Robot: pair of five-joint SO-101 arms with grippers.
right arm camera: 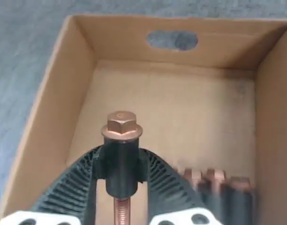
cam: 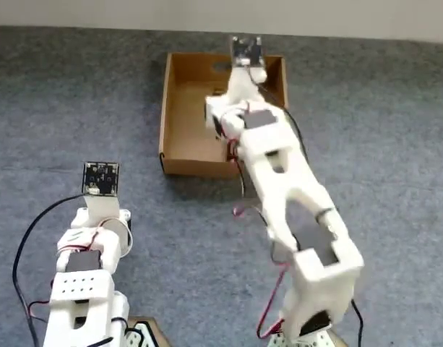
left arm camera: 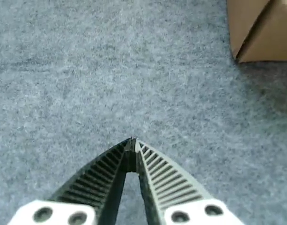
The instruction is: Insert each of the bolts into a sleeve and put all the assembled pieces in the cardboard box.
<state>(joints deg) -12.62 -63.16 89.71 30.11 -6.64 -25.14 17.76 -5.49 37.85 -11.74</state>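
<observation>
Three or so assembled pieces (right arm camera: 213, 180) counted inside the cardboard box (right arm camera: 49, 117), blurred, tucked in one corner. Found the right gripper (right arm camera: 121, 157) above the box's inside, fingers pinching a black sleeve (right arm camera: 120, 171) with a copper bolt (right arm camera: 121, 125) already through it. Found the left gripper (left arm camera: 132, 143) outside the box, near one corner, over grey carpet (left arm camera: 87, 70), fingers pressed together on nothing. Judged the task far along: probably only lowering and releasing the held piece left.
</observation>
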